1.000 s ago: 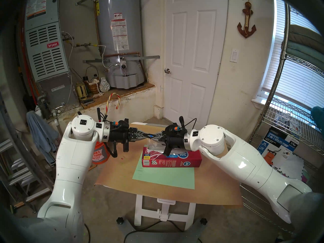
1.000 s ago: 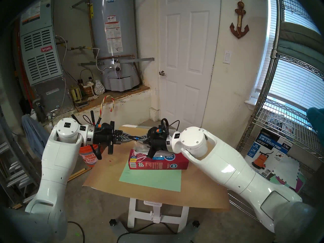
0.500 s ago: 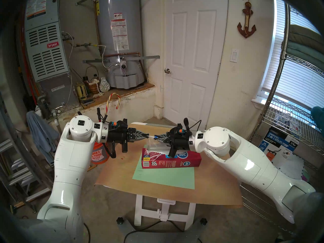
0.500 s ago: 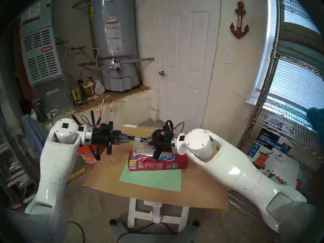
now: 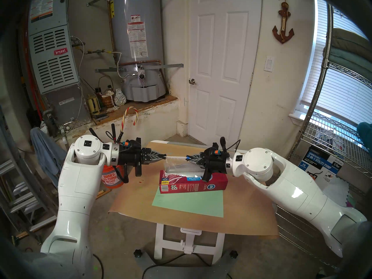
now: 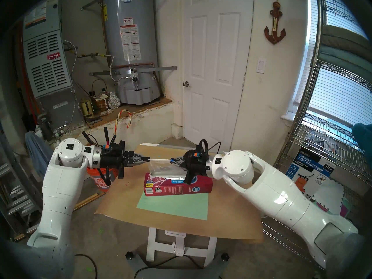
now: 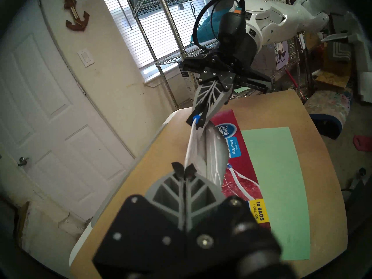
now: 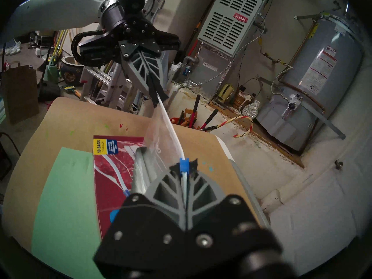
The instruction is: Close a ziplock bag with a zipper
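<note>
Both arms are raised over the worktop (image 5: 141, 208), their tools pointing toward each other with the ziplock bag (image 5: 177, 164) stretched between them. The left tool (image 5: 164, 157) is fully closed, its tips pinching one end of the bag's white top strip (image 5: 174, 157); the left wrist view shows the two fingers pressed flat together with the strip emerging beside the tips. The right tool (image 5: 187, 157) is likewise closed, and its tips clamp the zipper (image 8: 184, 165), the small blue slider, which sits on the strip right at the fingertips (image 8: 194, 164); in the right wrist view the strip passes on between the fingers behind the slider. The exposed strip between the two tools appears taut and nearly level. The clear body of the bag hangs below the strip, crumpled, with its lower part resting on or just behind the red box (image 5: 193, 185); actual contact cannot be confirmed. The box lies lengthwise on the worktop, its near edge on a green sheet (image 5: 187, 203), and its torn top panel faces up. The bag is held clear of the worktop surface itself. How far along the strip the seal is closed cannot be determined from these views.
</note>
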